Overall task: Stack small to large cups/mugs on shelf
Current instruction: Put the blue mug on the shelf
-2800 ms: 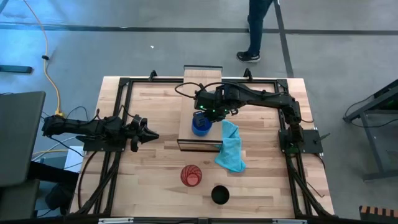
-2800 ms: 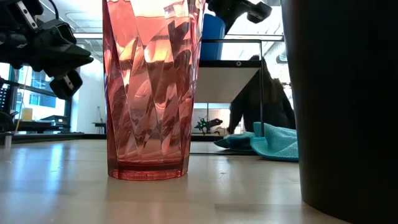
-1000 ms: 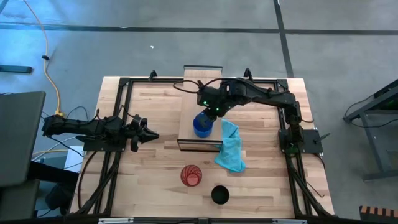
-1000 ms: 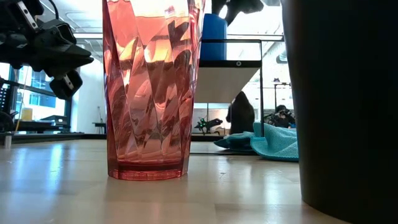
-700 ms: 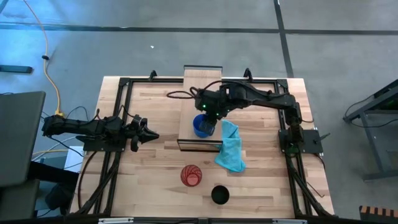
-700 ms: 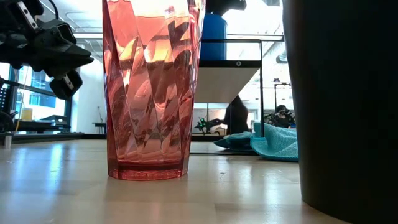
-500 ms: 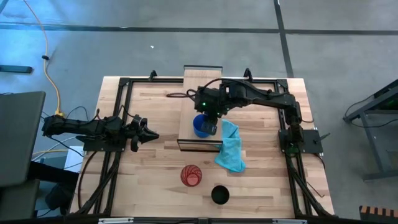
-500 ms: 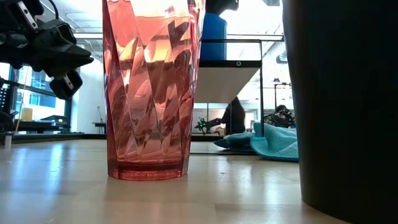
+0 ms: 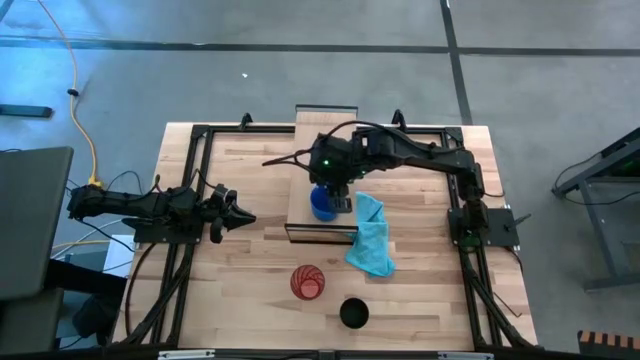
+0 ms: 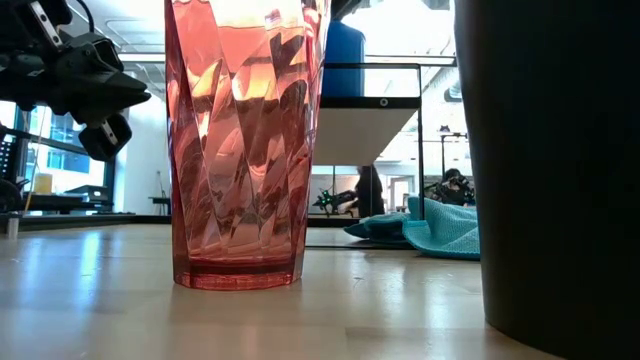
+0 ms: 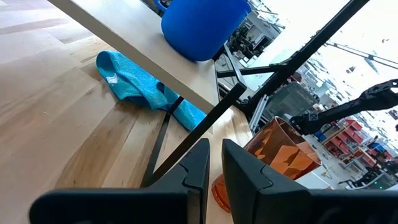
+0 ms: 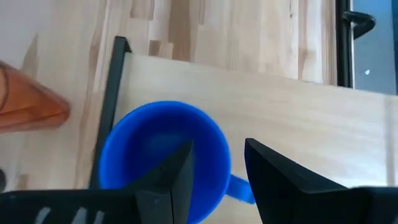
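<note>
Right pincer (image 12: 214, 165) risen off blue mug (image 9: 323, 203), parted, empty | left pincer (image 11: 213, 163) nearly closed | cloth (image 9: 371, 237) beside shelf (image 9: 300, 205)

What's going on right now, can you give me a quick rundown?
Right gripper open, above blue mug on shelf. Left gripper shut, waiting at table's left. Red tumbler and black cup on table. Nothing in the way.

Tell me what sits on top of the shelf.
Only the blue mug stands on the shelf, near one end. The right gripper above covers part of it.
</note>
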### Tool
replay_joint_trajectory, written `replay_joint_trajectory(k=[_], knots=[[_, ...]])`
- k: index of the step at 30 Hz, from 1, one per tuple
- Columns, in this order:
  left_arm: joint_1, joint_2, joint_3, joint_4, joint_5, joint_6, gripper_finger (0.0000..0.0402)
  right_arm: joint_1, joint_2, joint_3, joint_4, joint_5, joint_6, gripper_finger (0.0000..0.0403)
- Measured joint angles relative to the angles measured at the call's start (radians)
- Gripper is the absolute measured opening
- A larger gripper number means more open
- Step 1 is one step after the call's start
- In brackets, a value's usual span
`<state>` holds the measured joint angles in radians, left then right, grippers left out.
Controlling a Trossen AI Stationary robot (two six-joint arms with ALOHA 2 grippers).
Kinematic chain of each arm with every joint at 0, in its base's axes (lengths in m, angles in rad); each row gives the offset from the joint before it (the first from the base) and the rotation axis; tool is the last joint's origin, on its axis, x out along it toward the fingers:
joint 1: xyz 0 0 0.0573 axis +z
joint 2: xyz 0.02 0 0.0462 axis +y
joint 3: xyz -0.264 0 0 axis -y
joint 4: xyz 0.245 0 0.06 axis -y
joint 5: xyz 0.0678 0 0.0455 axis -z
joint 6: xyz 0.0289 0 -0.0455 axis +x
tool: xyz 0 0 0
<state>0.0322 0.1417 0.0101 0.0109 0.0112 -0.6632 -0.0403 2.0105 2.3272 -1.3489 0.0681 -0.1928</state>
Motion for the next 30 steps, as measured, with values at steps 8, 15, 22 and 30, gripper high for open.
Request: replay_joint_trajectory(k=[8,15,22,30], knots=[[0.000,0.000,0.000,0.000,0.000,-0.013,0.0033,-0.032,0.046,0.000,-0.037,-0.023,0.000,0.0134],[0.000,0.000,0.000,0.000,0.000,-0.022,0.0033,-0.053,0.049,-0.001,-0.034,-0.041,-0.021,0.0134],[0.000,0.000,0.000,0.000,-0.002,-0.022,0.0033,-0.066,0.051,-0.001,-0.036,-0.066,-0.043,0.0134],[0.000,0.000,0.000,0.000,-0.004,-0.022,0.0033,-0.066,0.095,-0.002,-0.057,-0.109,-0.058,0.0134]])
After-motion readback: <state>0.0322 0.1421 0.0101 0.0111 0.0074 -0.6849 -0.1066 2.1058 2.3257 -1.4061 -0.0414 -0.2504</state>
